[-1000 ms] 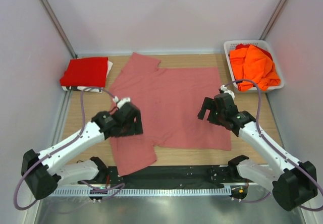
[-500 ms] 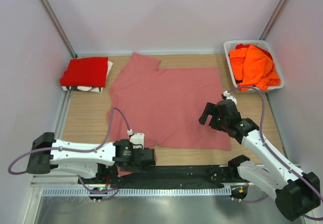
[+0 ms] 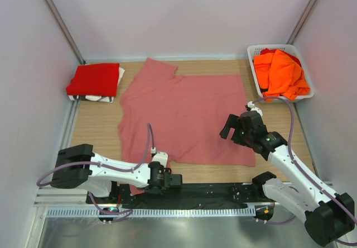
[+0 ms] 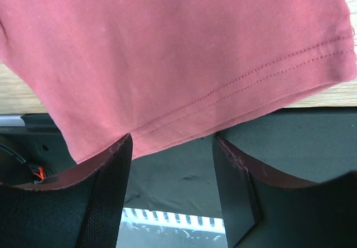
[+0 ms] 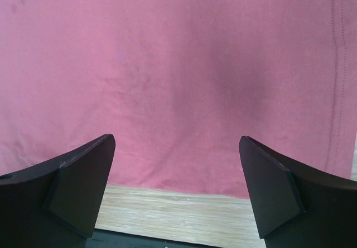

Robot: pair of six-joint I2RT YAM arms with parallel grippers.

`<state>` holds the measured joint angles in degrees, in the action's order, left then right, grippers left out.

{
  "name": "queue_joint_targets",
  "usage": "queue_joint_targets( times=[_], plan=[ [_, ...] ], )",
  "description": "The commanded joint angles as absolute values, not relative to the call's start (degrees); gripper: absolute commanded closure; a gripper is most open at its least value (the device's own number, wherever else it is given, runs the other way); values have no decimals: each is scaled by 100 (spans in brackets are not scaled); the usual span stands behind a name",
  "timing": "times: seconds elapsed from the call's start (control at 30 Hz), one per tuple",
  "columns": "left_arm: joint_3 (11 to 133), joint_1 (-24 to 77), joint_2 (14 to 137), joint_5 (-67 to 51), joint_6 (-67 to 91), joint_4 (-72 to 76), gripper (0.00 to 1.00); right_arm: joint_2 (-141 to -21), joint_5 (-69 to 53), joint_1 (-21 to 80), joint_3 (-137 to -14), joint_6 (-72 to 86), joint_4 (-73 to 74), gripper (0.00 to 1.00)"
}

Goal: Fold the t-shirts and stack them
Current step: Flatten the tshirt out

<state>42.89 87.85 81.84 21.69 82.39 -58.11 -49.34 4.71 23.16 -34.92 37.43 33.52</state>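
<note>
The rose-pink t-shirt (image 3: 184, 114) is lying spread flat across the middle of the desk (image 3: 95, 128), one sleeve trailing over the near edge at 7 o'clock. There the left jaws are standing partly apart, the sleeve's hem at their tips. The right jaws are hovering wide open over the shirt's 4 o'clock corner. A folded red t-shirt (image 3: 93, 79) is sitting at 10 o'clock, and orange t-shirts (image 3: 281, 72) are filling the basket (image 3: 273, 46) at 2 o'clock

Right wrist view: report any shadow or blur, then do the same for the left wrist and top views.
Right wrist view: a soft dark shadow on the pink t-shirt, hem stitching sharp. Left wrist view: the left claw has near-black fingers, detail lost; sleeve hem crisp. Top view: even, soft light.
</note>
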Motion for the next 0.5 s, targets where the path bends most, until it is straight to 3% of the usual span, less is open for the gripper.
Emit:
queue_joint_targets(
  times=[0.0, 0.33, 0.47],
  plan=[
    [4210, 8824, 8411, 2540, 8183, -5581, 39, -4904, 448, 2355, -3533, 3779, 3349, 0],
    [3824, 8711, 8561, 2812, 8130, -5221, 52, -5071, 448, 2355, -3533, 3753, 3314, 0],
    [3551, 8578, 8245, 2821, 8033, -4835, 53, -5159, 475, 2355, -3533, 3762, 3313, 0]
  ],
)
